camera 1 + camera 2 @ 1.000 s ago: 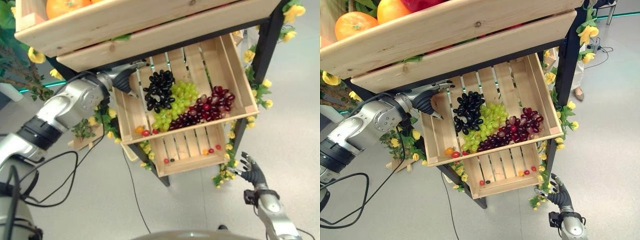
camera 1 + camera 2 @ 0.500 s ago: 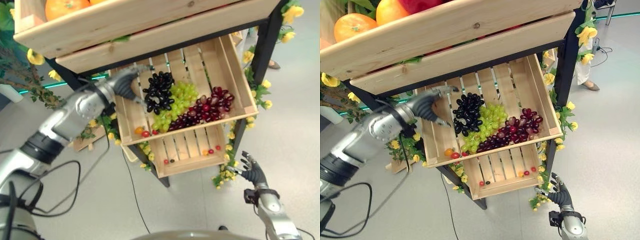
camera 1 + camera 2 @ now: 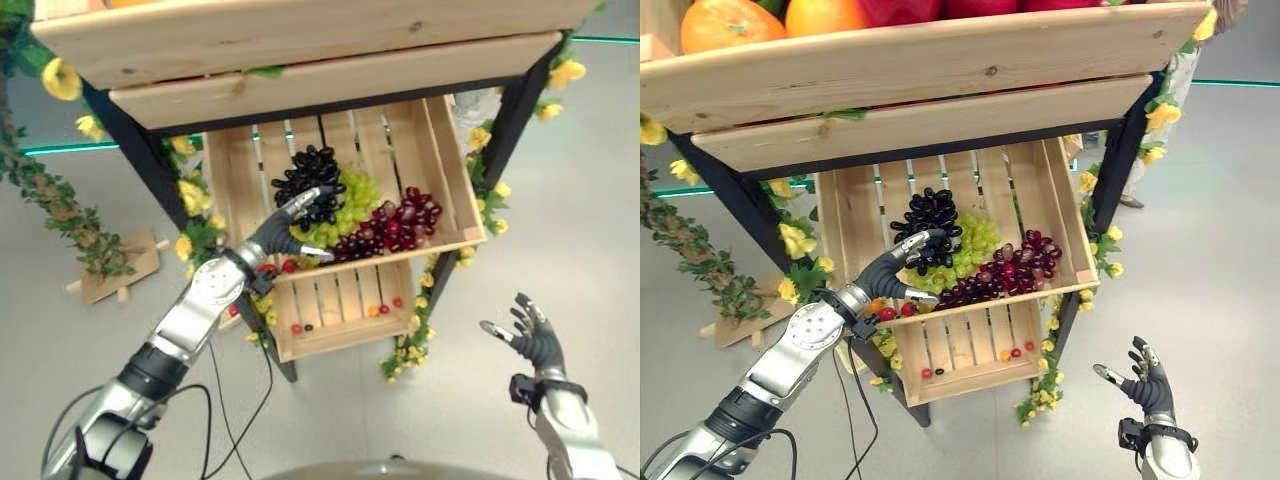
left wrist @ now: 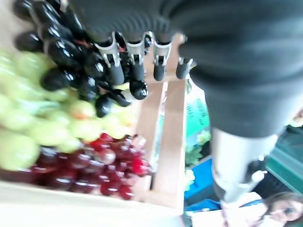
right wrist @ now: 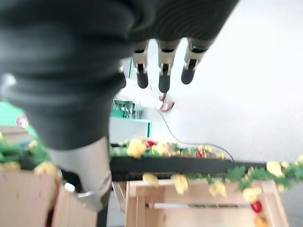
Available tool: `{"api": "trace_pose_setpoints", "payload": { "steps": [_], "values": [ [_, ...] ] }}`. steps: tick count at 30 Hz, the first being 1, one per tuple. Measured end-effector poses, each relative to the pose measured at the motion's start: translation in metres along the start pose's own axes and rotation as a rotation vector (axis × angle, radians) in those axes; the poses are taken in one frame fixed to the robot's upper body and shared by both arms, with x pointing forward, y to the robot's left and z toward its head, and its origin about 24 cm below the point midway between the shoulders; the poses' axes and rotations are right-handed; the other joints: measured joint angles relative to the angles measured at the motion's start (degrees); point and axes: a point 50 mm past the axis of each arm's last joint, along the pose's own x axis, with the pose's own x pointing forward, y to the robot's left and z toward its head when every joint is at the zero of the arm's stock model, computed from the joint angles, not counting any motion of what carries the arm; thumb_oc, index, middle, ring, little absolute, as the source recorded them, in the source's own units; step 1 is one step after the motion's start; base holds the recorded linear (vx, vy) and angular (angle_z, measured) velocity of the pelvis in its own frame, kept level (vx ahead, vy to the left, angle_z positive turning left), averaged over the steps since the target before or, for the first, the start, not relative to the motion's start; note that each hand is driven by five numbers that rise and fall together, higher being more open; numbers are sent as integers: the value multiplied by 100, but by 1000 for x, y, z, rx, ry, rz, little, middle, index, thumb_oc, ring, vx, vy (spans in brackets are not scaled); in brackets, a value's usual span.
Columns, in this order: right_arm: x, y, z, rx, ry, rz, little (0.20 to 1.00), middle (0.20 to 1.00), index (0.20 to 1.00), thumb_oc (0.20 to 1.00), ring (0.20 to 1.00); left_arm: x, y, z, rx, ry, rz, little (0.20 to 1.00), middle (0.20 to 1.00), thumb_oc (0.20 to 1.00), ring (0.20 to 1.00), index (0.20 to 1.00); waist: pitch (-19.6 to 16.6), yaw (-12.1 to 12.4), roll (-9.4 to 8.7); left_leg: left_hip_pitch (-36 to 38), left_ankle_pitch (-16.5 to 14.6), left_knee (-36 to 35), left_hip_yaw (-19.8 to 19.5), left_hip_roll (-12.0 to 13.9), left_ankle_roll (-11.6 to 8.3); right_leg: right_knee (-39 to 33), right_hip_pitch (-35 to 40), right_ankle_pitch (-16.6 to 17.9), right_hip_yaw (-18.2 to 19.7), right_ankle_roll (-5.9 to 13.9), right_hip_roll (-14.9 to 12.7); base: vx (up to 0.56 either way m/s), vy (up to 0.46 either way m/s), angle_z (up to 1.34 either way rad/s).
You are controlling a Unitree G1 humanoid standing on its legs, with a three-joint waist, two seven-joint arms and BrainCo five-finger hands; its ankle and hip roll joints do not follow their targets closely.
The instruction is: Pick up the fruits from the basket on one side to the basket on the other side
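The left hand, fingers open, reaches over the black grapes in the wooden crate. It should close softly round the bunch. The right hand hangs open.

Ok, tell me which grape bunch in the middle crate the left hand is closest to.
The black grape bunch: the left hand, fingers open, hovers right at its front edge. The green bunch lies just beyond, and the red bunch is farthest, toward the crate's right side.
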Motion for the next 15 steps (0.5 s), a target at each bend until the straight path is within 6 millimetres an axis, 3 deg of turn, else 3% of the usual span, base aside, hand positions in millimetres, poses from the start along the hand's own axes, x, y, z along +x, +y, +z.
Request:
{"api": "trace_pose_setpoints", "payload": {
  "steps": [1,2,3,4,5,6,8,10,11,12,13,15],
  "values": [
    [4,5,4,6,-18,10,1000,1000,1000,1000,1000,-3,-1,-3,-9,8,9,1000,1000,1000,1000,1000,48,19,-101,-142,-168,335,-406,-135,142,49,-68,11,277,-10,-33,0,119,-197],
    [18,16,23,11,-86,47,1000,1000,1000,1000,1000,-13,-5,-12,-42,47,22,1000,1000,1000,1000,1000,66,196,-191,-239,-567,495,-1628,-705,340,148,-348,96,1211,37,-149,-43,220,-290],
    [30,25,40,11,-146,78,1000,1000,1000,1000,1000,-23,-9,-18,-66,69,27,1000,1000,1000,1000,1000,100,375,-207,-221,-659,425,-2788,-1325,486,243,-680,204,1924,55,-160,-12,179,-317],
    [34,25,47,13,-172,80,1000,1000,1000,1000,1000,-24,-11,-20,-77,76,25,1000,1000,1000,1000,1000,107,304,-172,-243,-728,406,-2838,-1438,569,246,-764,293,2132,124,-99,-55,214,-233],
    [36,21,53,-6,-194,84,1000,1000,1000,1000,1000,-21,-13,-16,-110,49,34,1000,1000,1000,1000,1000,148,56,-29,-272,-498,250,-2728,-1352,771,273,-863,339,2295,188,159,-61,200,-125],
    [36,21,52,-3,-190,84,1000,1000,1000,1000,1000,-21,-12,-13,-114,25,42,1000,1000,1000,1000,1000,165,75,-28,-277,-566,185,-2505,-1267,864,330,-816,320,2341,260,224,-123,268,-127],
    [22,12,32,1,-127,70,1000,1000,1000,1000,1000,-15,-11,-2,-156,-43,56,1000,1000,1000,1000,1000,210,-83,-378,-168,-524,75,-1776,-1299,949,285,-1128,261,2253,368,91,-180,239,-152],
    [21,14,27,24,-107,60,1000,1000,1000,1000,1000,-16,-9,1,-168,-65,71,1000,1000,1000,1000,1000,196,-73,-455,-315,-493,-53,-1009,-1159,1021,562,-1616,161,2156,690,160,-297,91,-226],
    [21,22,26,24,-107,90,1000,1000,1000,1000,1000,-19,-1,1,-152,-63,97,1000,1000,1000,1000,1000,247,-32,-442,-547,-475,-127,-163,-963,1050,1036,-2183,107,1687,1096,222,-301,11,-276],
    [21,24,27,23,-110,94,1000,1000,1000,1000,1000,-21,4,0,-139,-57,113,1000,1000,1000,1000,1000,294,52,-427,-612,-486,-128,48,-909,1044,1253,-2379,47,1242,1154,137,-278,11,-294],
    [20,23,25,21,-103,89,1000,1000,1000,1000,1000,-23,7,-5,-138,-33,132,1000,1000,1000,1000,1000,312,-31,-429,-695,-489,-145,471,-786,1034,1450,-2411,-38,646,1130,-40,-205,40,-174],
    [19,22,24,14,-101,86,1000,1000,1000,1000,1000,-29,8,-11,-144,-3,155,1000,1000,1000,1000,1000,323,49,-445,-607,-521,-181,617,-710,1017,1780,-2092,-252,-535,1028,-502,-193,58,-187]
  ]
}}
